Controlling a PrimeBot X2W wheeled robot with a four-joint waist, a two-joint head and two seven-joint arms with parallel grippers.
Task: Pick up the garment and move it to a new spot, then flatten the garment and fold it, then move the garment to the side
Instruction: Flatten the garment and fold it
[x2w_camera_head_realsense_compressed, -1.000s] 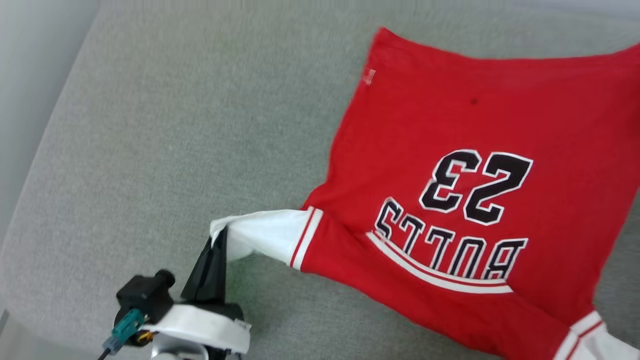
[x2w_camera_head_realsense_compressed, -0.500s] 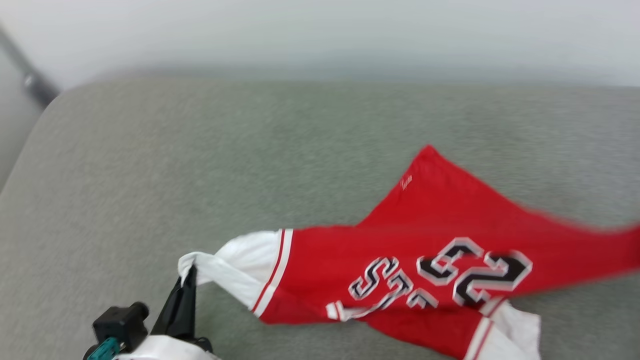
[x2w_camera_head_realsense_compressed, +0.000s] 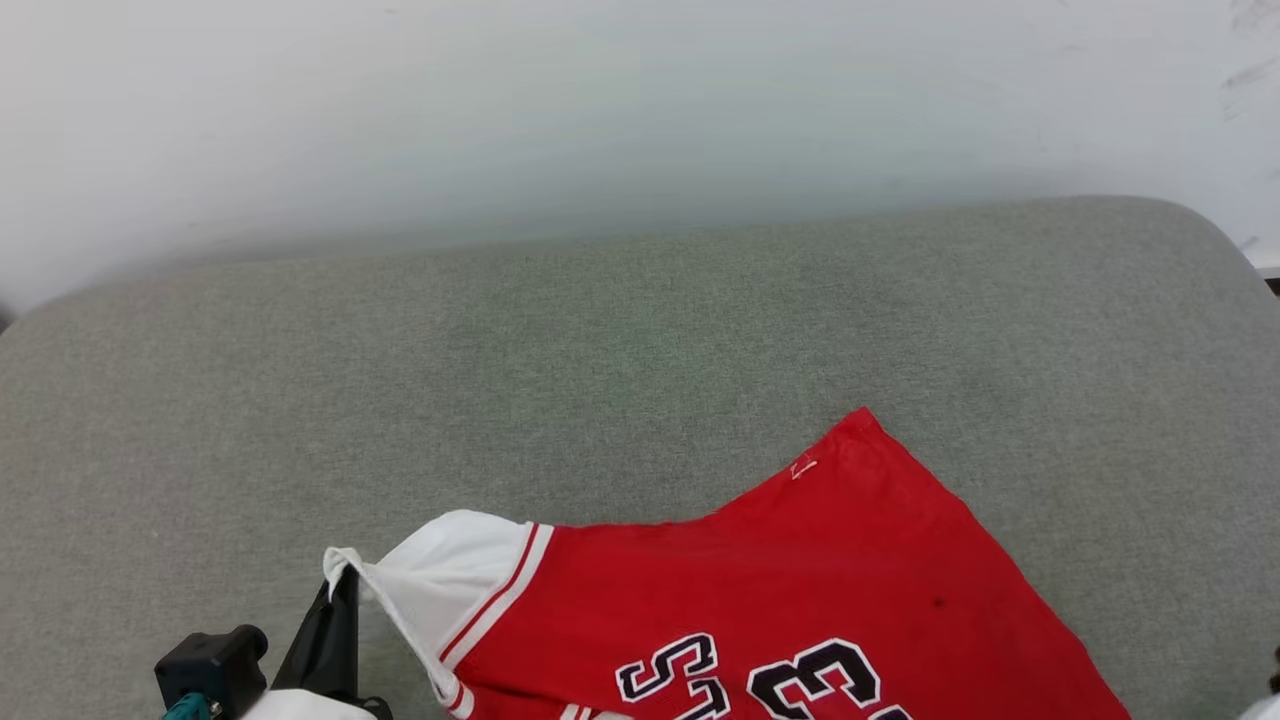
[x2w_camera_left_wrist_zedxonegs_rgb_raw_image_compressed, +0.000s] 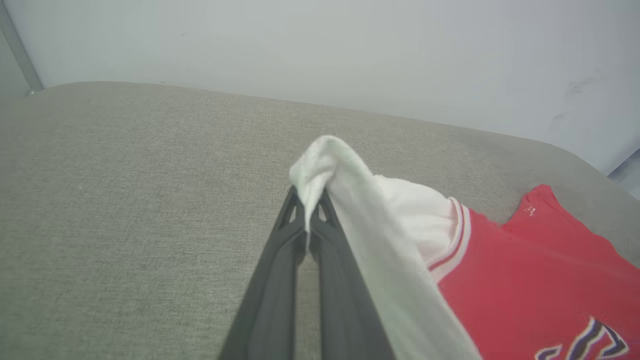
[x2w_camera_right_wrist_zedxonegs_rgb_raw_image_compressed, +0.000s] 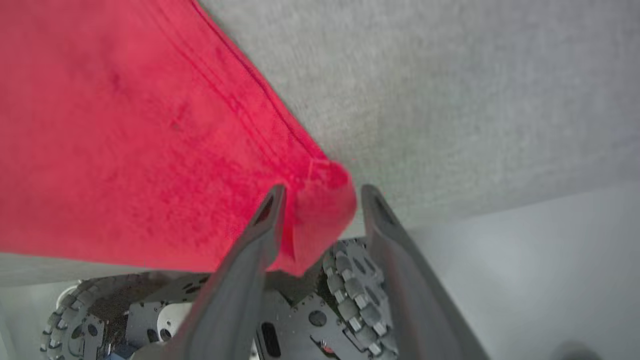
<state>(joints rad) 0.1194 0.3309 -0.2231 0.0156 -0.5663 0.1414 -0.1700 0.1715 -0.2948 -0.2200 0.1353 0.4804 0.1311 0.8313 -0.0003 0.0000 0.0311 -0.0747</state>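
Nearest to me, in the left wrist view, my left gripper (x2w_camera_left_wrist_zedxonegs_rgb_raw_image_compressed: 307, 210) is pressed together on a bunched edge of the white sleeve (x2w_camera_left_wrist_zedxonegs_rgb_raw_image_compressed: 405, 215) of the garment (x2w_camera_left_wrist_zedxonegs_rgb_raw_image_compressed: 530, 285). The cloth peaks over the two dark fingertips and drapes down to their right. In the head view that gripper sits in the lower left corner with the sleeve edge pulled up to its tips. In the right wrist view my right gripper (x2w_camera_right_wrist_zedxonegs_rgb_raw_image_compressed: 322, 192) has its fingers spread. A red hem corner of the garment hangs in the gap between them, lying against the finger on that view's left and clear of the other, so nothing is pinched there. Beneath that corner I can make out the roller wheels (x2w_camera_right_wrist_zedxonegs_rgb_raw_image_compressed: 350, 285) of the robot's base. A little farther out, the garment's red body lies across the near right part of the grey cushion (x2w_camera_head_realsense_compressed: 600, 350), printed face up. Its black, white-outlined characters are cut off by the bottom edge of the head view, and the red-and-white stripe trim marks where the sleeve joins. One red corner with a small white mark points away from me. Past it the cushion runs to a rounded far edge, and a pale wall (x2w_camera_head_realsense_compressed: 600, 100) stands behind.
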